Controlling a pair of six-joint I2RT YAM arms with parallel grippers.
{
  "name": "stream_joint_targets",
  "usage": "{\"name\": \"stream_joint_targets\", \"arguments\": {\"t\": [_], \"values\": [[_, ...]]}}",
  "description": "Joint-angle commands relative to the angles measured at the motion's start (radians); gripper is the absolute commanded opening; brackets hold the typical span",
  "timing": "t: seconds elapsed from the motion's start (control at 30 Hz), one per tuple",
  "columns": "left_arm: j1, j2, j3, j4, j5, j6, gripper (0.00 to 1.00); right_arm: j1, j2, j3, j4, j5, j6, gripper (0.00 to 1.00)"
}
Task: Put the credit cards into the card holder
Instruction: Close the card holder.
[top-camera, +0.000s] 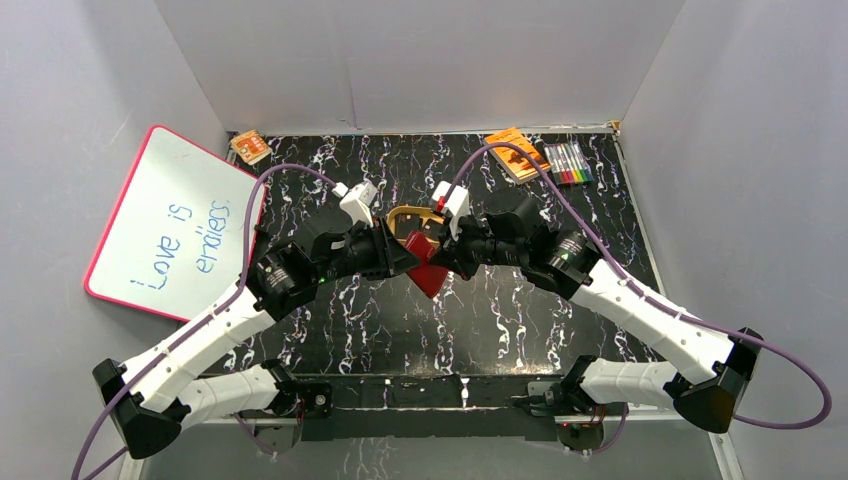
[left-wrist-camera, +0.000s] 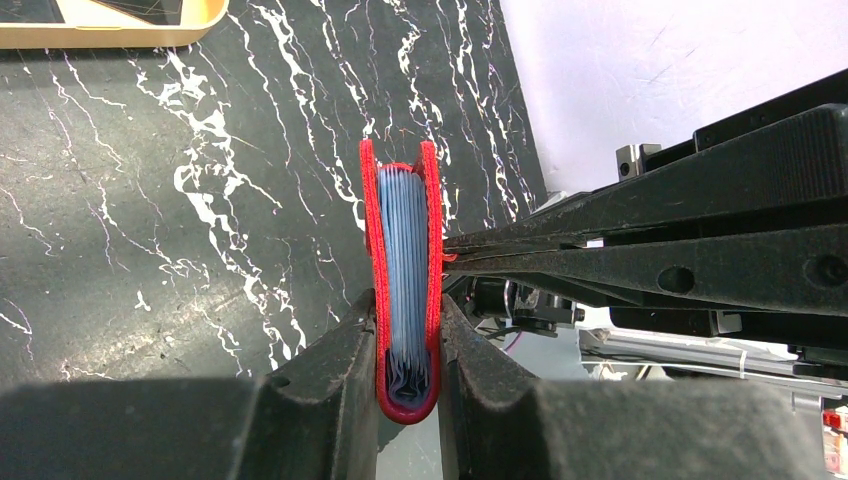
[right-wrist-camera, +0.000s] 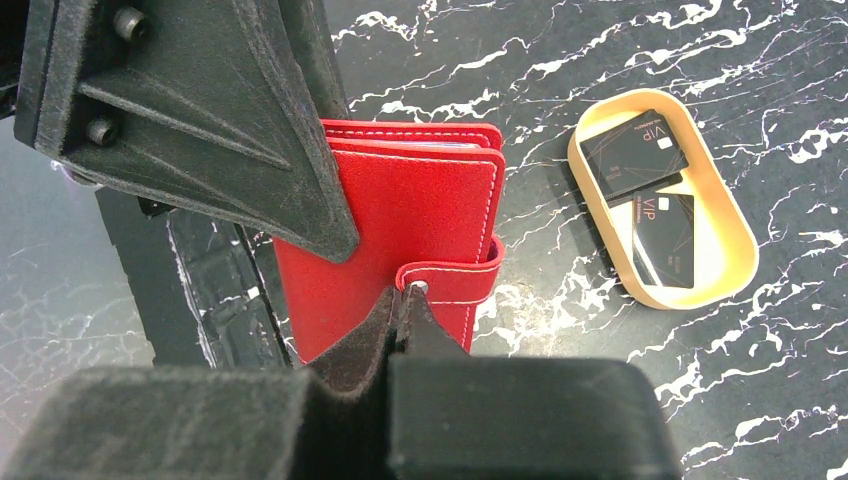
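The card holder (left-wrist-camera: 407, 250), a red folded wallet with grey-blue pockets inside, is held off the table between both arms. My left gripper (left-wrist-camera: 408, 302) is shut on its spine, one finger (right-wrist-camera: 230, 130) lying across the cover. My right gripper (right-wrist-camera: 410, 292) is shut, its tips pinching the end of the snap tab (right-wrist-camera: 455, 280) at the button. In the top view the card holder (top-camera: 430, 275) hangs between the left gripper (top-camera: 408, 257) and right gripper (top-camera: 442, 257). Two black credit cards (right-wrist-camera: 635, 150) (right-wrist-camera: 668, 238) lie in the tan oval dish (right-wrist-camera: 745, 260).
The dish (top-camera: 410, 214) sits just behind the grippers. A whiteboard (top-camera: 170, 225) leans at the left. An orange booklet (top-camera: 517, 152) and a pack of markers (top-camera: 568, 162) lie at the back right, a small orange item (top-camera: 250, 148) at the back left.
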Motion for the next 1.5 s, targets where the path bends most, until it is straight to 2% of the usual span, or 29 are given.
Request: {"name": "stream_joint_targets", "arguments": {"t": [0.0,1.03,1.3,1.47], "values": [[-0.021,-0.051,0.030,0.250,0.154,-0.046,0.00,0.028,0.019,0.009,0.044,-0.052,0.024,0.00],[-0.020,-0.038,0.037,0.326,0.177,-0.093,0.00,0.092,0.069,-0.014,0.113,-0.068,0.078,0.00],[-0.020,-0.075,0.034,0.225,0.097,-0.045,0.00,0.098,0.038,-0.010,0.104,-0.030,0.090,0.00],[-0.020,-0.104,0.015,0.172,0.046,-0.019,0.00,0.099,-0.010,0.022,0.087,-0.080,0.119,0.34]]}}
